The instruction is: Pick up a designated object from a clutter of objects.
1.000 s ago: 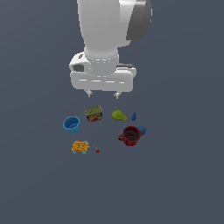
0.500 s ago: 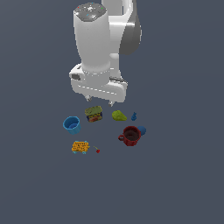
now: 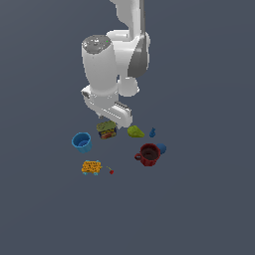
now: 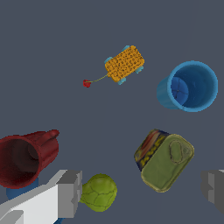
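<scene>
My gripper (image 4: 142,192) is open wide, with the little tin can (image 3: 106,129) still below my fingers (image 4: 69,189). The tin sits between the blue cup (image 3: 81,142) on the exterior view's left and the green pear (image 3: 135,131) on its right

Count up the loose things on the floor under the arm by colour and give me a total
Blue: 2, the cup and the small piece
Red: 2, the mug and the tiny bit
Green-topped: 1, the tin can
Yellow-green: 1, the pear shape
Orange-yellow: 1, the box
Total: 7, not counting a blue shape half hidden behind the mug.
</scene>
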`<state>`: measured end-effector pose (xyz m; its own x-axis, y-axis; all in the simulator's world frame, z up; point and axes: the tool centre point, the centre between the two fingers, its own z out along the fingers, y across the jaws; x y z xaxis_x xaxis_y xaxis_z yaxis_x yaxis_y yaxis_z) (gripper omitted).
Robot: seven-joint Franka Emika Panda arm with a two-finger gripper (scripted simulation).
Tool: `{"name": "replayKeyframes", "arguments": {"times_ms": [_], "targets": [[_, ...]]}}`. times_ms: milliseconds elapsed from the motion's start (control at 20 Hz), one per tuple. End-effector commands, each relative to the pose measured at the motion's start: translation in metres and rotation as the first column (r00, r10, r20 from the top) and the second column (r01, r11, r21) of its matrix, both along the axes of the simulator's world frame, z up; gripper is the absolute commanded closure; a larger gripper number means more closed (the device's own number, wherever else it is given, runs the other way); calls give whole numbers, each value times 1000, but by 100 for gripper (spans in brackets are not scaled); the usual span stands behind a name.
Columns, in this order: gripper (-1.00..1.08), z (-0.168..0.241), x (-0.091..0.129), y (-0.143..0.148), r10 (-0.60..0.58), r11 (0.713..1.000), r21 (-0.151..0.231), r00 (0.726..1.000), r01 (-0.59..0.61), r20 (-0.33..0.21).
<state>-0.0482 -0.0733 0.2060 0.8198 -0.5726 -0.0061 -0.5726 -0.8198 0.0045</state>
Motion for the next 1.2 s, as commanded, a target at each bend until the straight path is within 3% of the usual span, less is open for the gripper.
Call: {"name": "replayKeyframes", "arguments": {"times_ms": [0, 250, 600, 900, 1150], "targets": [[-92, -14, -8, -6, -82, 997, 1, 997, 82, 1], [-92, -41, -26, -16, -242, 970, 3, 970, 242, 3], [-92, -72, -52, -29, -438, 899, 2, 899, 438, 5], [-92, -89, -68, -35, -542, 840, 1, 840, 542, 6], [-92, -96, -76, -38, -587, 810, 0, 810, 587, 7]]}}
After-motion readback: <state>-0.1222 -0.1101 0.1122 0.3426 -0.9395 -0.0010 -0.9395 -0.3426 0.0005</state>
